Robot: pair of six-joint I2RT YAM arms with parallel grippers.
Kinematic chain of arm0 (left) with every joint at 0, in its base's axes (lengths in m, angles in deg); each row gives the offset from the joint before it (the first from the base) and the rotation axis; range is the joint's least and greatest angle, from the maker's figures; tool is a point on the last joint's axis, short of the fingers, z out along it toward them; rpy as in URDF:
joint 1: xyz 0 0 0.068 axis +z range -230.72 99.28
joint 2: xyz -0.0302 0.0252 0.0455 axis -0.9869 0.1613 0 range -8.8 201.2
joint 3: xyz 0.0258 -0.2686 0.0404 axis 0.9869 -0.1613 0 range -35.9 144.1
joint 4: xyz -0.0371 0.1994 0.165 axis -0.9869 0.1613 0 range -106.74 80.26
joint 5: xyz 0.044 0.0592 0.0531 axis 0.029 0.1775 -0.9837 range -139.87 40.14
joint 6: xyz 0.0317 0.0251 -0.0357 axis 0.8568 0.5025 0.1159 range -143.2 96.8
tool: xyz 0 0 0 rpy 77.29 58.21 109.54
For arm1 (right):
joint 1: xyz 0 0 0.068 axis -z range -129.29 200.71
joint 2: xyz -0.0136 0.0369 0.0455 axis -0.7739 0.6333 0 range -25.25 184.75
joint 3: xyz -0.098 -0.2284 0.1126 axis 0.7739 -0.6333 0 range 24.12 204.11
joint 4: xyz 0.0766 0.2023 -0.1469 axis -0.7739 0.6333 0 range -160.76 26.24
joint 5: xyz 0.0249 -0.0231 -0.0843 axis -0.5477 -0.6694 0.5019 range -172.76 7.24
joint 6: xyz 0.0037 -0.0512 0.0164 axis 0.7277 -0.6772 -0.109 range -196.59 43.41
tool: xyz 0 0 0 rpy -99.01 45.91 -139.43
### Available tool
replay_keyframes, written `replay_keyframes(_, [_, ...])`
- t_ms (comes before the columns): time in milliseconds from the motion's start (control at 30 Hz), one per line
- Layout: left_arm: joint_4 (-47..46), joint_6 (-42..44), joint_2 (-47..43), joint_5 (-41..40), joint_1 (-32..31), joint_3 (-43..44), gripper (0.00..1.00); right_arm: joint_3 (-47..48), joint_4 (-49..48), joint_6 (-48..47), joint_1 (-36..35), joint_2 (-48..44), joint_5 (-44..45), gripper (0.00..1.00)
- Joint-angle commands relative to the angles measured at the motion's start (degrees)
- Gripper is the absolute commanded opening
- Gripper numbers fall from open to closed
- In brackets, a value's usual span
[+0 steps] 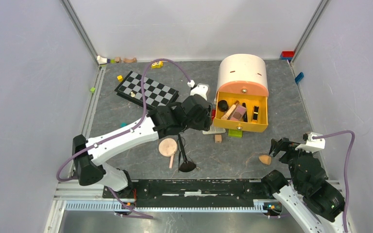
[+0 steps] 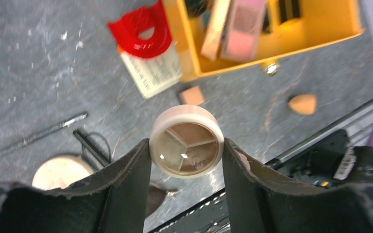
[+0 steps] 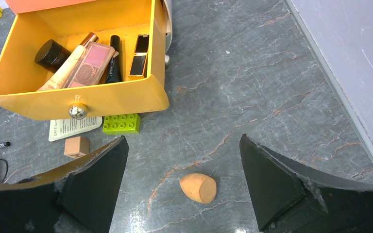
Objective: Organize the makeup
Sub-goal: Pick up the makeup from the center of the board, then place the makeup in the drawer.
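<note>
Left gripper: closed at a middling width on a round clear-lidded compact, which is pinched by its white rim between both fingers and carried clear of the table.
- Yellow drawer is seen ahead and to the right, its near corner close. A pink palette lies inside it.
- Red curved piece and a printed leaflet lie just ahead, against the drawer's left wall. A wooden block is found directly beyond the compact.
- Bare slate is left ahead-left. A thin pencil and a round wooden piece with a handle lie to the left.

Right gripper: jaws spread wide, nothing held.
- Orange sponge is seen on the table between the fingers, touching neither.
- The drawer's front edge lies ahead-left, with a green brick at its foot.
- Open slate runs ahead and right as far as the side wall.
</note>
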Motion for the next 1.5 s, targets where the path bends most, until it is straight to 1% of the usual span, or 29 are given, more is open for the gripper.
replay_keyframes(0, [-0.3,5.4,3.4,0.7,-0.3,9.0,0.54,-0.1,-1.5,-0.1,-0.4,-0.6,0.5,0.92])
replay_keyframes(267, [-4.4,8.0,15.8,5.4,-0.2,23.3,0.54,-0.1,-1.3,0.0,-0.4,-0.7,0.6,0.92])
replay_keyframes(433, [-4.9,8.8,24.1,8.3,-0.2,32.4,0.54,-0.1,-1.3,-0.1,-0.4,-0.5,0.6,0.92])
replay_keyframes(800, [-5.9,9.9,38.3,12.6,-0.3,45.9,0.54,-0.1,-1.2,0.3,-0.4,-0.6,1.0,0.92])
replay_keyframes(1033, [-8.9,11.0,43.3,12.9,-0.3,49.4,0.53,0.0,-1.0,0.5,-0.4,-0.7,1.0,0.92])
replay_keyframes(1233, [-9.8,11.3,47.1,12.6,-0.3,52.8,0.54,0.0,-1.1,0.4,-0.4,-0.6,1.0,0.92])
replay_keyframes(1467, [-11.0,11.0,50.0,11.6,-0.2,53.5,0.53,0.0,-1.0,0.6,-0.4,-0.7,1.2,0.92])
